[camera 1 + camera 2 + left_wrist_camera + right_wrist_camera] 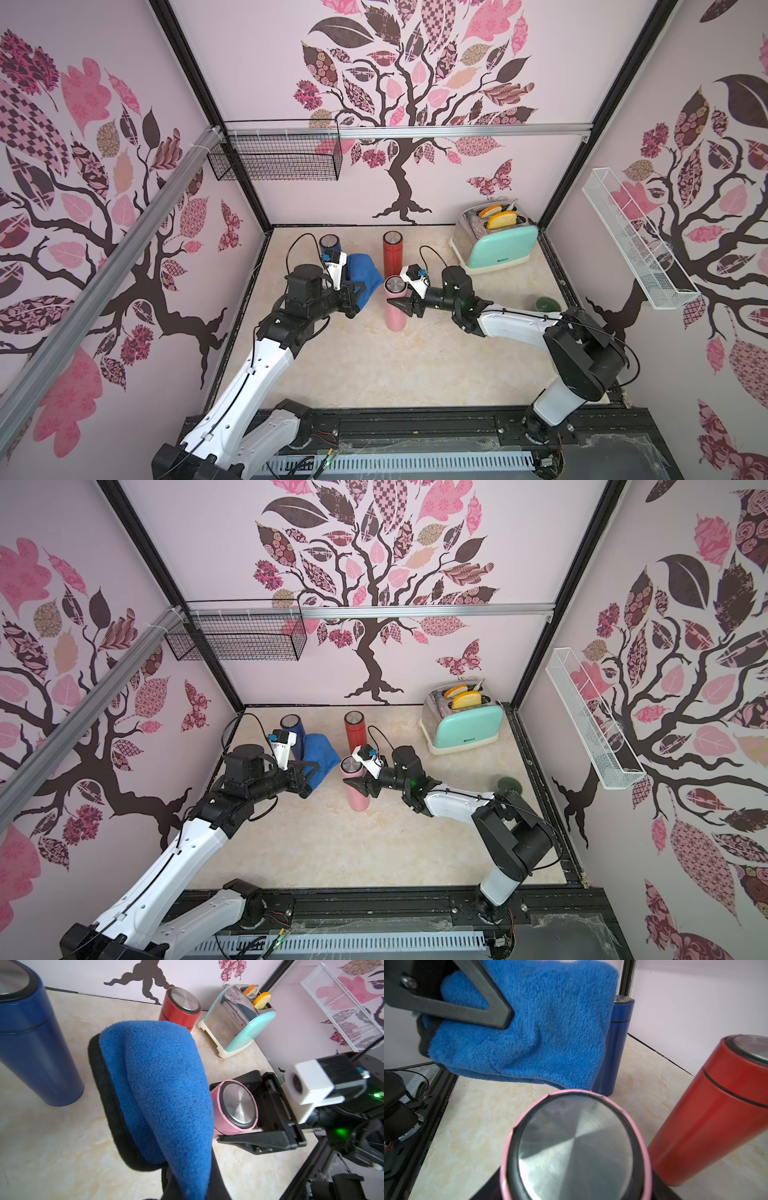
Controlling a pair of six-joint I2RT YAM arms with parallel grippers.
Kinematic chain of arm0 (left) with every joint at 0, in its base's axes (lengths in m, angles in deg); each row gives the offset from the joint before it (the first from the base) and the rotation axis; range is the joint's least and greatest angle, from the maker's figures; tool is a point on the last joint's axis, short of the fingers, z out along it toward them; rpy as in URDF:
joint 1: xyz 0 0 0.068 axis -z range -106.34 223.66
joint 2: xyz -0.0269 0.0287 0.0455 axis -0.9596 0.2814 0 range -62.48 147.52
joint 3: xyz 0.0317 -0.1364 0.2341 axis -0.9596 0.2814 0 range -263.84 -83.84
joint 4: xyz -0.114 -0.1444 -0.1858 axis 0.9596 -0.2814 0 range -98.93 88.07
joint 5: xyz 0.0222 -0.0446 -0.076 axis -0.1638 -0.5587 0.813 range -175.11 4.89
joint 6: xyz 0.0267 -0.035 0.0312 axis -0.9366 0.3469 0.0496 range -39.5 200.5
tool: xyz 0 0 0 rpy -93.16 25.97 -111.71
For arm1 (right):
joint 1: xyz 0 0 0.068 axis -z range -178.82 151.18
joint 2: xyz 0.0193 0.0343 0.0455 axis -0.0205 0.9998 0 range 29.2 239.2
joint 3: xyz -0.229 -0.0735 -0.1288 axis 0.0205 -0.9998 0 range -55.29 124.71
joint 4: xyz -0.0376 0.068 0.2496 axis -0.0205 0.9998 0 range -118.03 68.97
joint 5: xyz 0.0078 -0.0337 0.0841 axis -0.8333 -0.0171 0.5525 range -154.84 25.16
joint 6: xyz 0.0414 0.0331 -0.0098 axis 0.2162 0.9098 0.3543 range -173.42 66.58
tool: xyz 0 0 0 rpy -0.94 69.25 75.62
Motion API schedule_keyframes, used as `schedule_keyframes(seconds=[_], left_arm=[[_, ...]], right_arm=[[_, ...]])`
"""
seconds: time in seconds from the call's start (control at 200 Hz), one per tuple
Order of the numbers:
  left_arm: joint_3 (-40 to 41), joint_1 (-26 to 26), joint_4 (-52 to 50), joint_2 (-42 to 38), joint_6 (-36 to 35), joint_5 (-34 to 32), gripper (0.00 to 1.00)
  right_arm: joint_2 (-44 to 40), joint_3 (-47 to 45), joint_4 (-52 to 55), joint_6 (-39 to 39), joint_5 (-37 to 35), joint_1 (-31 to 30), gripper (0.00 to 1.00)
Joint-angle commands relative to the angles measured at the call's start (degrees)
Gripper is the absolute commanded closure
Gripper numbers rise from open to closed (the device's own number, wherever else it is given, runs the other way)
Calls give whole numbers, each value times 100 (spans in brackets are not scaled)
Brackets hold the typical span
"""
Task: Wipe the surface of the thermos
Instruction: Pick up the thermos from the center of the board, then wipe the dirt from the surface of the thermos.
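Pink thermos (394, 319) between jaws of right tool (397, 301), grip unclear, left tool (360, 297) clamping blue cloth (365, 270)

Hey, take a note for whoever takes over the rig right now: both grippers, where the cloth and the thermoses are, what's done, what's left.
Left gripper: shut on the blue cloth, held above the table close beside the pink thermos; contact unclear.
Right gripper: jaws on either side of the pink thermos near its cap; a firm grip cannot be confirmed.
Pink thermos stands upright mid-table; red thermos and blue thermos stand upright behind it.
Done: cloth in hand, pink thermos bracketed.
Left: steady the pink thermos, then wipe its surface with the cloth.
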Motion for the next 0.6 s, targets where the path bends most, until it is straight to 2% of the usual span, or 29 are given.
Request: schedule_keyframes(seconds=[0.0, 0.035, 0.18, 0.38, 0.595], left_arm=[[-354, -13, -336, 51, 14, 711, 100], [-401, -13, -338, 25, 135, 737, 100], [-654, -13, -549, -31, 504, 729, 100], [-865, -13, -582, 73, 722, 1657, 100], [-849, -9, -559, 696, 648, 1595, 100]], right_arm=[[71, 150, 51, 32, 86, 5, 95], [68, 147, 87, -3, 87, 4, 100], [66, 133, 117, -62, 94, 5, 100], [101, 148, 221, -131, 86, 5, 100], [45, 133, 178, -79, 103, 3, 100]])
